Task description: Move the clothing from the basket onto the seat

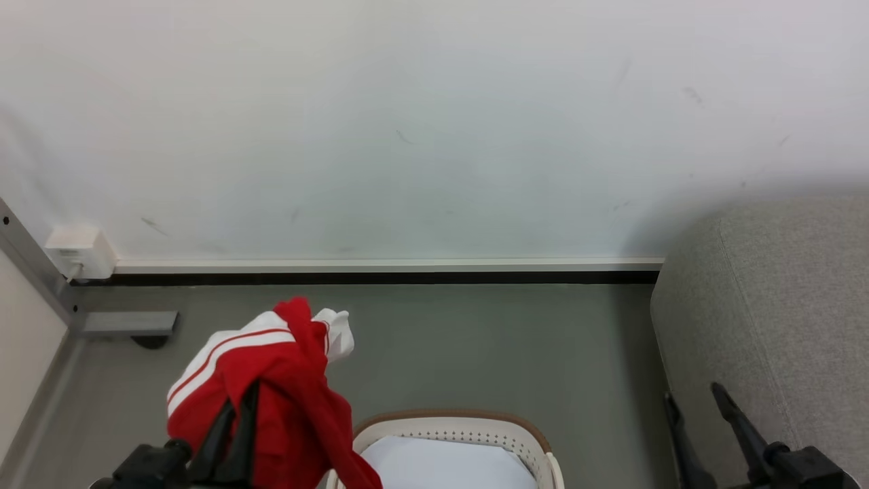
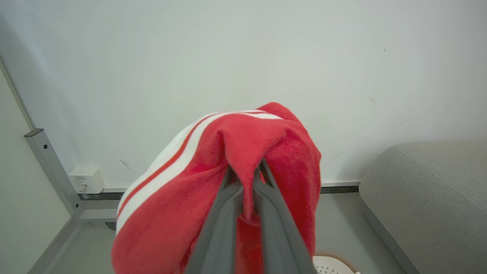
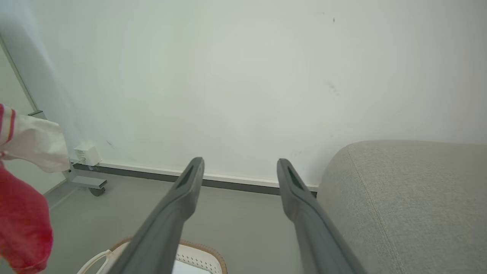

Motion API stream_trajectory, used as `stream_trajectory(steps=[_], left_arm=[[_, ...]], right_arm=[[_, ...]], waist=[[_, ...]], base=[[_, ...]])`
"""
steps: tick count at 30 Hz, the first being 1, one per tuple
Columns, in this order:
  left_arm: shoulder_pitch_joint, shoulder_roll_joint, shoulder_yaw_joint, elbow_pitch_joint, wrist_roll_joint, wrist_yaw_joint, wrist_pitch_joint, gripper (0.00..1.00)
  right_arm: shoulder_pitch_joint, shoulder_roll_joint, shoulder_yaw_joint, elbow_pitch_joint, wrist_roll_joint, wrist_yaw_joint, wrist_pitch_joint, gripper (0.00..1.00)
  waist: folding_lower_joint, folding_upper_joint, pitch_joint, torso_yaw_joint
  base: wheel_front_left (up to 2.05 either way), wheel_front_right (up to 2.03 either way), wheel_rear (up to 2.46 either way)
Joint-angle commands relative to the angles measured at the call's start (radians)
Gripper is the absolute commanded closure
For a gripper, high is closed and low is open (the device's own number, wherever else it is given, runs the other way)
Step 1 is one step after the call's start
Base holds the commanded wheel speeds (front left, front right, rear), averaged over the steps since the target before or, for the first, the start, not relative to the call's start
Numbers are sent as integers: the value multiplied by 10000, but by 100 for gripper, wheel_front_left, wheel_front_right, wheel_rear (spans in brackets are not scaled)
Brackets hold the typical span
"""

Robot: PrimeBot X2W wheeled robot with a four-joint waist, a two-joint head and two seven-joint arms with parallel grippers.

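Transfer step: left gripper (image 2: 246, 175) pinches red white-striped garment (image 1: 271, 380) beside cream plastic basket (image 1: 448, 413); right gripper (image 3: 240, 163) spread, empty. Next: carry over light-grey upholstered seat (image 1: 781, 305).

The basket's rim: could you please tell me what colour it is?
The basket's rim is brown, above cream perforated sides; clearest in the head view.

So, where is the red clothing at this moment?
The clothing hangs at the head view's lower left, clamped in the left pincer, just left of the basket.
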Motion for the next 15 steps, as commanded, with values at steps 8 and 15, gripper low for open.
stream_trajectory(steps=[8, 15], left_arm=[[-334, 49, -465, -739, 112, -158, 548, 100], [-1041, -328, -1321, -1010, 285, -485, 1007, 100]], right_arm=[[-754, -99, 2030, -380, 786, 30, -1, 0], [-1965, -281, 4824, -523, 1596, 30, 107, 0]], waist=[[1, -1, -3, -148], [1, -1, -22, -212]], base=[[0, 0, 0], [0, 0, 0]])
